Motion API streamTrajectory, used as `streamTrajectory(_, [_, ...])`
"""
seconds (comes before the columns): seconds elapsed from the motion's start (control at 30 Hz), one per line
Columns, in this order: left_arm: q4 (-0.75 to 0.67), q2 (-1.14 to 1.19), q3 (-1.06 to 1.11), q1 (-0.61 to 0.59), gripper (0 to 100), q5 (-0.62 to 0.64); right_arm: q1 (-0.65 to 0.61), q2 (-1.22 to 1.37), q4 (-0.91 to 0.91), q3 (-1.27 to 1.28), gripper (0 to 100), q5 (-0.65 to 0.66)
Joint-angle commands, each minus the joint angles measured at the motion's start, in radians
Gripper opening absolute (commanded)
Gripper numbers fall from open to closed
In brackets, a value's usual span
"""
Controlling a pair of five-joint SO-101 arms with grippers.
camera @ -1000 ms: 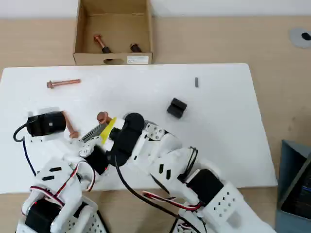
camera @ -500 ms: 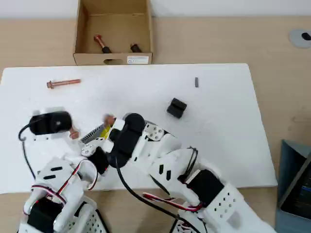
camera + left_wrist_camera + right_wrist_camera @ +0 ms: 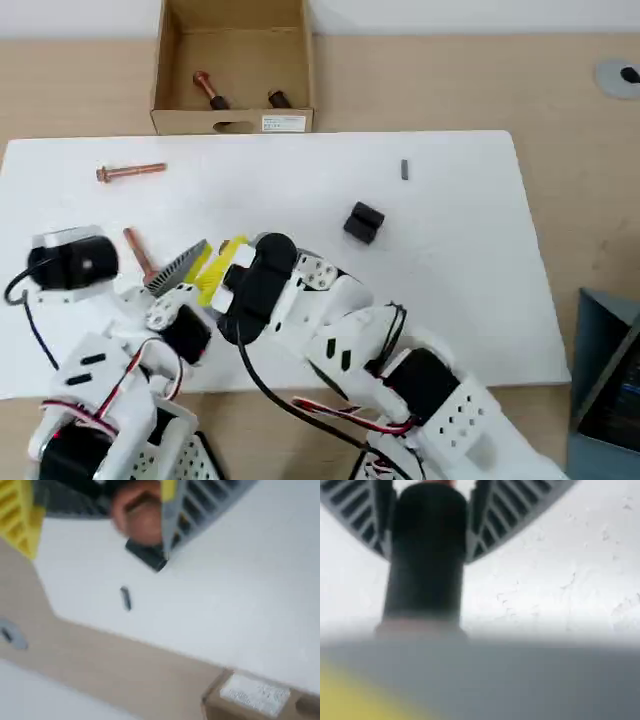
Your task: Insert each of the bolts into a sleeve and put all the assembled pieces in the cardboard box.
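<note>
The right hand point(image 3: 427, 550) is pressed onto a smooth black cylindrical sleeve point(image 3: 425, 590), left of centre in the high view. A copper bolt head point(image 3: 141, 517) seems to sit at its end. Whether the left hand point(image 3: 192, 268) grips anything cannot be told. The bolt is fully home in the sleeve, and the piece is ready to go to the box. On the white tabletop point(image 3: 450, 300) lie a slim long bolt point(image 3: 130, 172), a second bolt point(image 3: 140, 255) and two spare sleeves side by side. The cardboard box point(image 3: 160, 60) at top left holds two pieces.
</note>
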Motion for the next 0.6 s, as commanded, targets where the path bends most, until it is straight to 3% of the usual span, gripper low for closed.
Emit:
streamTrajectory(0.0, [-0.003, 0.001, -0.06, -0.074, 13, -0.057, 0.054, -0.007, -0.025, -0.019, 0.9, -0.049])
streamTrajectory(0.13, [-0.005, -0.002, -0.057, -0.192, 0, -0.183, 0.151, -0.007, -0.023, -0.021, 0.9, -0.095])
streamTrajectory(0.4, [0.003, -0.004, 0.069, -0.387, 0, -0.368, 0.349, -0.005, -0.015, -0.05, 0.9, -0.209])
streamTrajectory(0.57, [0.0, -0.004, 0.23, -0.456, 0, -0.42, 0.414, 0.004, 0.16, -0.17, 0.9, -0.321])
